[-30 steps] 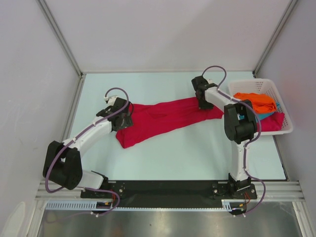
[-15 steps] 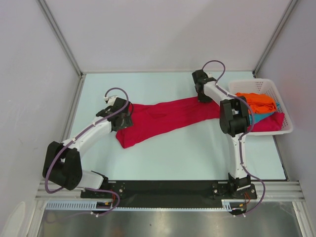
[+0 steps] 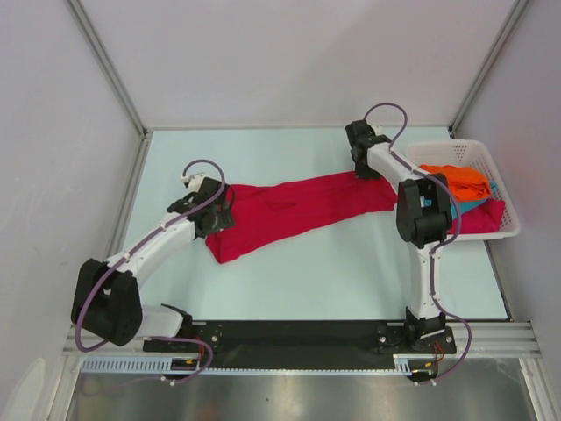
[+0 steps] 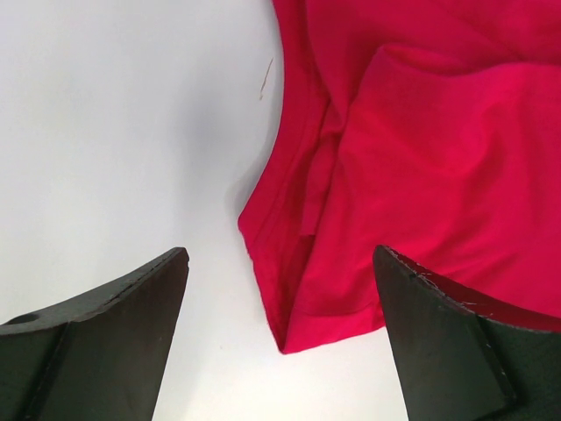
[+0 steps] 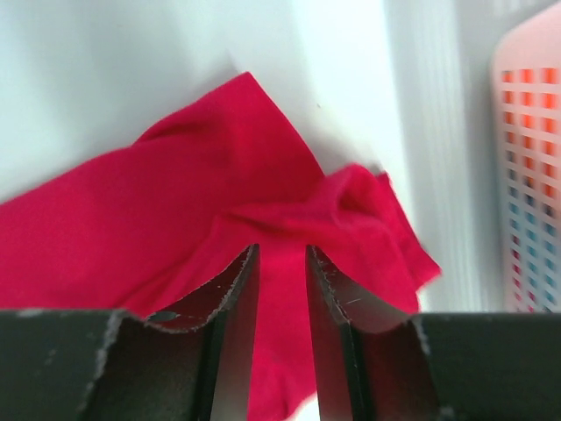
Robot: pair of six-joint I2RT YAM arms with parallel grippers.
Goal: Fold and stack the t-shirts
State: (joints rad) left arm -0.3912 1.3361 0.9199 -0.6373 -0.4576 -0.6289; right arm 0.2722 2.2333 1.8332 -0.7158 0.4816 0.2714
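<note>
Now: right gripper (image 5: 280, 253) shifted to shirt's (image 3: 298, 206) far edge, jaws narrow, grip unclear; left gripper (image 4: 280, 256) spread; folding unstarted.

Bright, even, diffuse light falls from overhead. The pale matte desk (image 3: 289, 272) shows no glare, and the arms (image 3: 158, 246) cast only faint, soft shadows on it. The brushed metal strip (image 3: 307, 395) at the near edge has a dull sheen. The top view is sharp. From the left wrist, the crimson red cloth t-shirt (image 4: 438, 158) is crisp, with a thin soft shadow along its edge. From the right wrist, the desk washes out nearly white, the white slatted plastic basket (image 5: 530, 175) at the right is blurred, and the black right tool (image 5: 281, 263) looks dark and soft.
</note>
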